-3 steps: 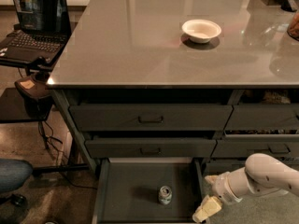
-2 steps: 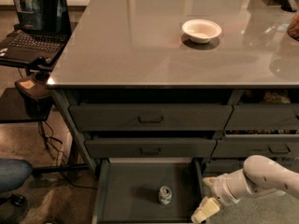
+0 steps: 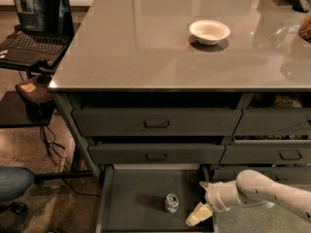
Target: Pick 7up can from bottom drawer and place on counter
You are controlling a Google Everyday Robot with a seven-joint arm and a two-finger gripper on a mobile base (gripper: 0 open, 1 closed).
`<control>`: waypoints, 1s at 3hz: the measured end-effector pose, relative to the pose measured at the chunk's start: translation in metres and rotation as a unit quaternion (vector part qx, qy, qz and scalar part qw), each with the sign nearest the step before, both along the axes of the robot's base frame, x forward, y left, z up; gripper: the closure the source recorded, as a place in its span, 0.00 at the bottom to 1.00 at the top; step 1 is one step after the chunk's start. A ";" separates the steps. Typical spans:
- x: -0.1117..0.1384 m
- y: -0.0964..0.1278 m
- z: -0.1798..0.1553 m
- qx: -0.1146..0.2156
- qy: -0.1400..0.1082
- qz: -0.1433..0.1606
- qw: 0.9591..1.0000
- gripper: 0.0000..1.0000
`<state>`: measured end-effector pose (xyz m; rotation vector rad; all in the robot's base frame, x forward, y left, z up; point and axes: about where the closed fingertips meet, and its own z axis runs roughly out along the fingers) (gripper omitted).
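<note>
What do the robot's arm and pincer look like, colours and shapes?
The arm is smooth, rounded, glossy white tubing with a white cylindrical wrist. The pincer, at the right of the wide dark grey bottom drawer beside the small silvery-green can, has stubby cream-yellow fingers. No cables show.

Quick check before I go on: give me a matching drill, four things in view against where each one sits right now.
1. 7up can
2. white bowl
3. laptop
4. gripper

A. on the counter
B. off the counter, by its left end
C. open, close beside the can
D. upright in the bottom drawer

Pairs: 1-D, 2-A, 3-B, 4-C.
</note>
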<state>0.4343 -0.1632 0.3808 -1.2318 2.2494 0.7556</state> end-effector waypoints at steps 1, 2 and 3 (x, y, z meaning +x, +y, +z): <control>0.000 0.000 0.000 0.000 0.000 0.000 1.000 0.00; 0.017 0.001 -0.003 0.003 -0.016 -0.049 0.999 0.00; 0.036 -0.008 -0.005 -0.011 -0.043 -0.075 0.996 0.00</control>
